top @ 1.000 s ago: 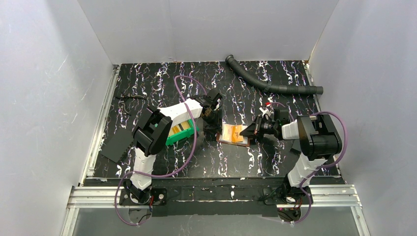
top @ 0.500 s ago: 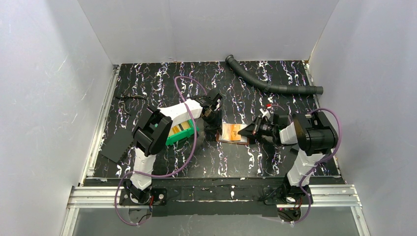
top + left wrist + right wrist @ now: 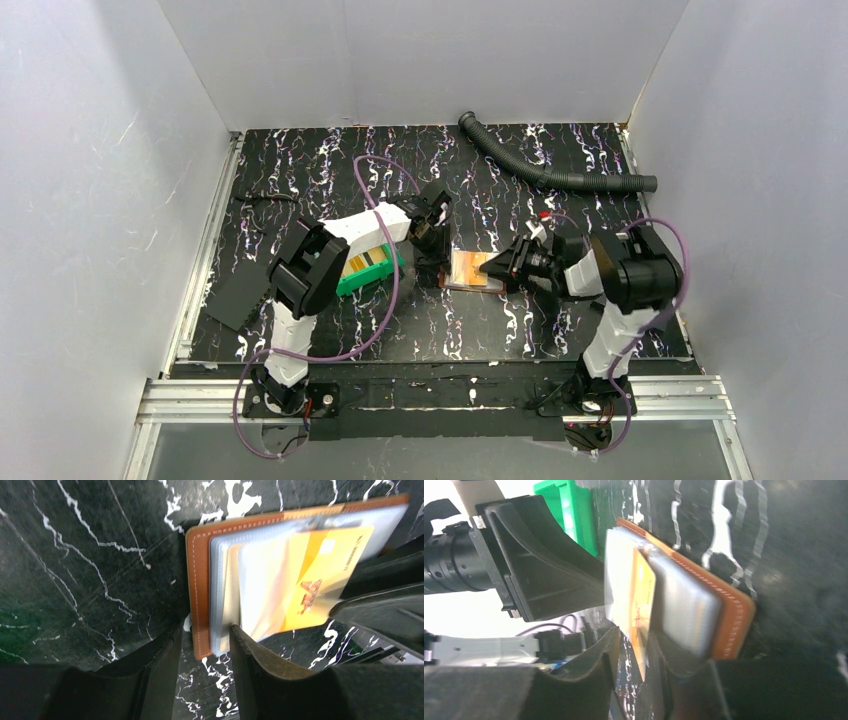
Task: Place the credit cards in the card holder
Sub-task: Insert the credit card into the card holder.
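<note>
The brown leather card holder [image 3: 460,275] lies open on the black marbled table between the two arms. My left gripper [image 3: 205,635] is partly open at its left edge, with nothing pinched between the fingers. An orange-yellow credit card [image 3: 320,575] sits partly inside a clear sleeve and sticks out on the right. My right gripper [image 3: 636,645] is open around that card's [image 3: 643,605] free end, with a gap showing beside the card. Yellowish cards lie in the green bin [image 3: 368,265].
The green bin stands just left of the holder, under the left arm. A grey corrugated hose [image 3: 560,172] runs along the back right. A flat black sheet [image 3: 240,295] lies at the left edge. White walls close in on three sides.
The right gripper has shifted slightly left toward the holder and opened its jaws off the orange card. The left gripper has stayed partly open and in place.
</note>
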`<state>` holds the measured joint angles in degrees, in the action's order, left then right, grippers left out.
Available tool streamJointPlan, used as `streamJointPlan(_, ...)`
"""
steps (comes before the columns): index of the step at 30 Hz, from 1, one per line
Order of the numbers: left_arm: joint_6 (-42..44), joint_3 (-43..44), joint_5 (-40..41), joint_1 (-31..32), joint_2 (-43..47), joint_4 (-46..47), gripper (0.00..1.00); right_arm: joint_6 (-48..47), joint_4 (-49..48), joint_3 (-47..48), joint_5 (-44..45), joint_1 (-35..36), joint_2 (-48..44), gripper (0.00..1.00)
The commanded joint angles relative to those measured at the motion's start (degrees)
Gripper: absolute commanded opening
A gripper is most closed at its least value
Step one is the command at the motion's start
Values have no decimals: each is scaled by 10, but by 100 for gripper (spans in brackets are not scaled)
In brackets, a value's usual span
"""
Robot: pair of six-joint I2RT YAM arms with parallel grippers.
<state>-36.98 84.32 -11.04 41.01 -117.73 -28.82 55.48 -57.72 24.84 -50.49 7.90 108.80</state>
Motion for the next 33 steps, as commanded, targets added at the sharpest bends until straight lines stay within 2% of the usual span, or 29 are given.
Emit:
streamJointPlan(1, 13, -24, 17, -2, 37, -37, 39, -254, 404, 73, 123, 8, -96, 42)
streamJointPlan(3, 14, -24, 16, -5, 42, -38, 40, -300, 481, 104, 152, 8, -110, 47)
streamJointPlan(9, 13, -13, 9, -9, 42, -40, 42, -353, 592, 136, 199, 9, -142, 53)
streamJointPlan(20, -13, 10, -46, -9, 18, 2, 43, -427, 722, 225, 282, 21, -188, 55)
streamJointPlan(30, -48, 11, -104, -2, 6, 52, 42, -443, 742, 255, 359, 54, -206, 61)
streamJointPlan(33, -57, 15, -106, 3, -3, 62, 37, -448, 752, 266, 383, 69, -209, 65)
